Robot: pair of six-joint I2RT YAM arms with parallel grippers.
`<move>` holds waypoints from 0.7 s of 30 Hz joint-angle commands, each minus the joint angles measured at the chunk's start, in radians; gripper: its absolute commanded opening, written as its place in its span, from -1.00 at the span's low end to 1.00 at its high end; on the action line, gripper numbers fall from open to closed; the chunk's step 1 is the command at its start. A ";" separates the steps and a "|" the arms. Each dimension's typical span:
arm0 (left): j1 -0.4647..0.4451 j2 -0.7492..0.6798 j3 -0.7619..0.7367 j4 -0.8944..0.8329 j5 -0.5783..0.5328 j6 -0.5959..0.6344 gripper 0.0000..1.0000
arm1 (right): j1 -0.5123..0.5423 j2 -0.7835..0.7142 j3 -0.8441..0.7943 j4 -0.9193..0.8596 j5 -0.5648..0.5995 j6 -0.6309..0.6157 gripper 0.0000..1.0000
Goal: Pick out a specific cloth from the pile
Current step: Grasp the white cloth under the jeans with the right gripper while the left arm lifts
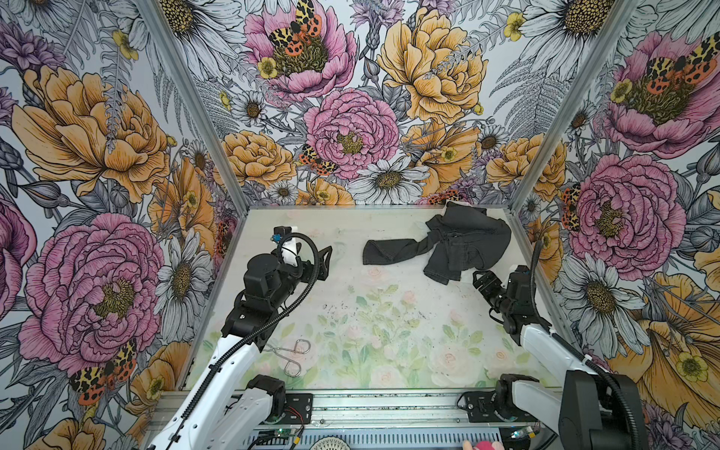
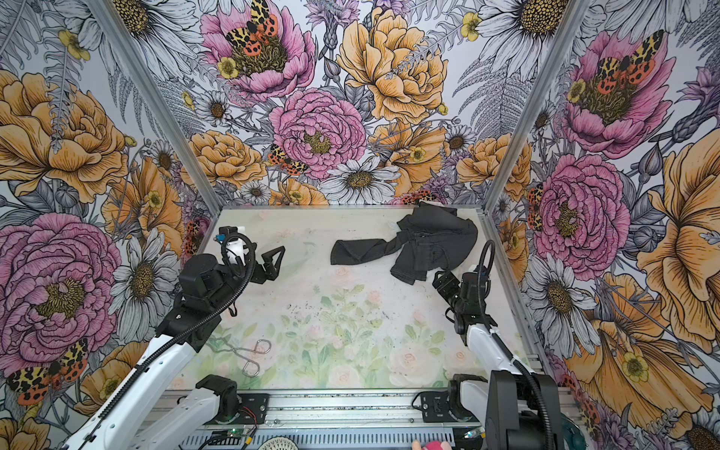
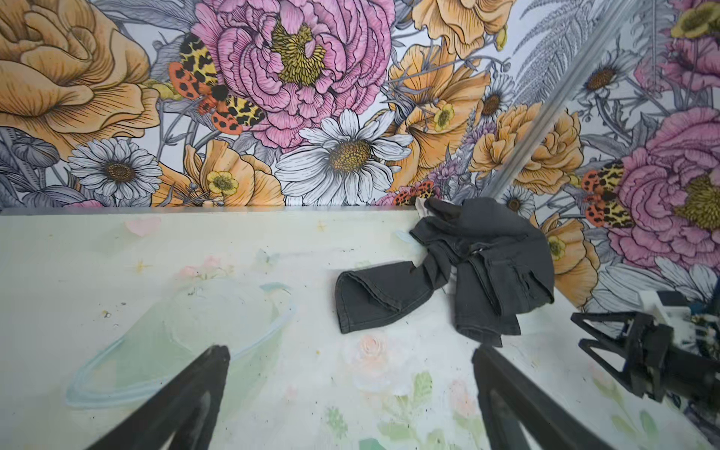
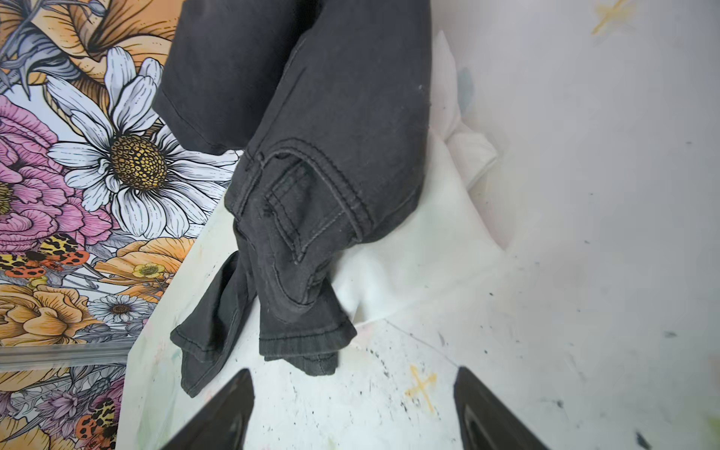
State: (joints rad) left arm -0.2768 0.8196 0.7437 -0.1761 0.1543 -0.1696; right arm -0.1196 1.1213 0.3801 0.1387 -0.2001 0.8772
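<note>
The pile (image 1: 463, 241) (image 2: 428, 241) is dark charcoal jeans heaped at the table's back right, with one leg stretched left. Beneath it lies the white cloth (image 4: 420, 241); in both top views only small white bits peek out at the back wall and at the pile's front edge. My right gripper (image 4: 353, 376) (image 1: 480, 277) hovers open just in front of the jeans' hem, and nothing sits between its fingers. Far left of the pile, my left gripper (image 3: 350, 352) (image 1: 326, 264) is open and empty over bare table.
Metal scissor tongs (image 1: 290, 354) (image 2: 245, 354) lie near the front left, beside the left arm. Floral walls with aluminium posts (image 1: 524, 187) close in the back and both sides. The pile sits close to the right wall.
</note>
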 commanded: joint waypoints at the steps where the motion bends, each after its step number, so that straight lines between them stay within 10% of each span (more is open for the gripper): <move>1: -0.008 -0.012 -0.001 -0.095 0.080 0.073 0.97 | -0.007 0.033 0.012 0.007 0.004 0.031 0.50; 21: -0.044 -0.112 -0.068 -0.093 0.009 0.104 0.97 | -0.037 0.275 0.144 -0.005 0.104 -0.071 0.12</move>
State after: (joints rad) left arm -0.3168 0.7197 0.6914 -0.2665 0.1875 -0.0746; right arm -0.1467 1.3758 0.4911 0.1207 -0.1249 0.8364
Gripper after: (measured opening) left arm 0.986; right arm 0.562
